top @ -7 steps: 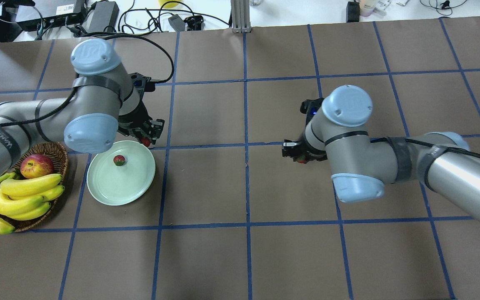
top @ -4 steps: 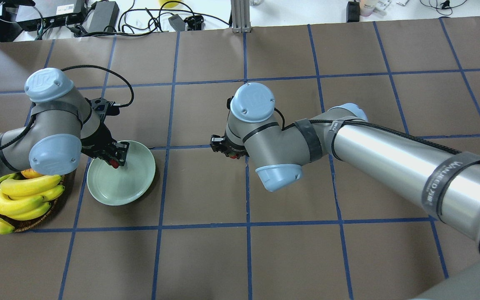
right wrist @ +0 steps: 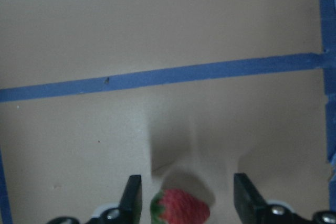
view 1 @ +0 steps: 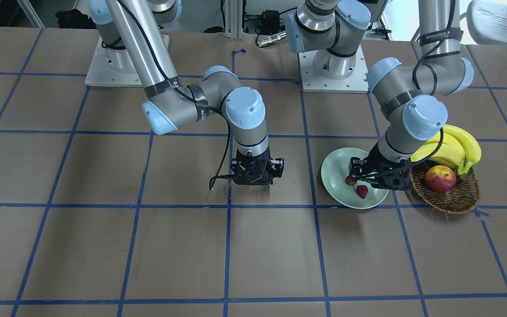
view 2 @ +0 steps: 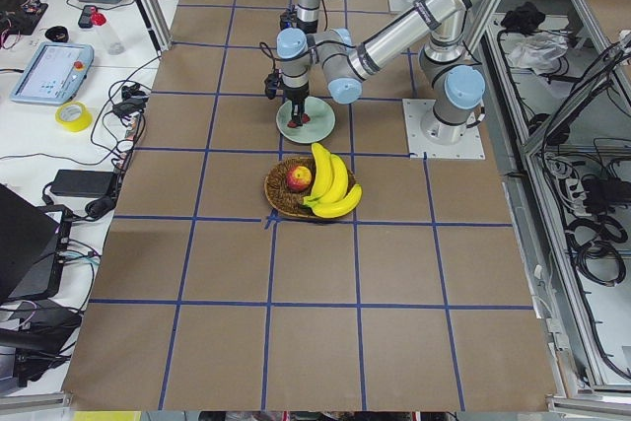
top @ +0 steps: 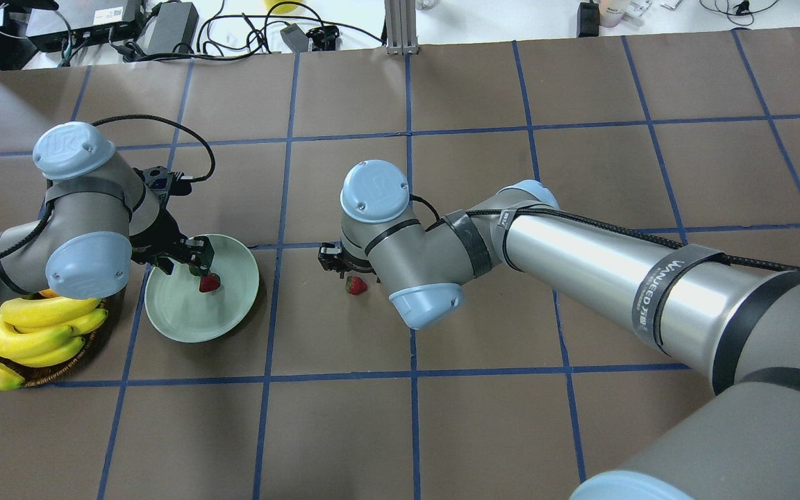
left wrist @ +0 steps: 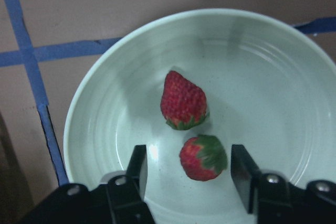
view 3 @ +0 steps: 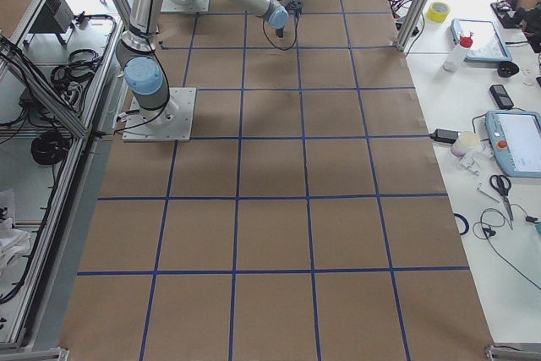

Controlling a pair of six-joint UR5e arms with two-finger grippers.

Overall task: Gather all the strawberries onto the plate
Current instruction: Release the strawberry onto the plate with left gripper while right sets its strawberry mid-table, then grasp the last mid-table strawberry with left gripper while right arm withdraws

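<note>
The mint-green plate (top: 185, 323) lies left of centre. My left gripper (top: 195, 260) hangs low over it, open. In the left wrist view two strawberries lie in the plate (left wrist: 273, 77): one (left wrist: 202, 158) between my open fingers, untouched, and one (left wrist: 182, 100) just beyond them. The front view shows both (view 1: 361, 191) (view 1: 349, 180). My right gripper (top: 330, 260) is low over the table, right of the plate and open. The third strawberry (top: 355, 285) lies on the table beneath it, and shows between the spread fingers in the right wrist view (right wrist: 181, 208).
A brown wicker basket (view 1: 451, 200) with a red-yellow apple (view 1: 439, 179) and bananas (view 1: 451, 147) stands close beside the plate, under my left arm. Blue tape lines cross the brown table. Cables and boxes lie along the far edge.
My left gripper has opened over the plate and its strawberry now lies in the plate. My right arm has moved further toward the plate, and its strawberry now lies on the table.
</note>
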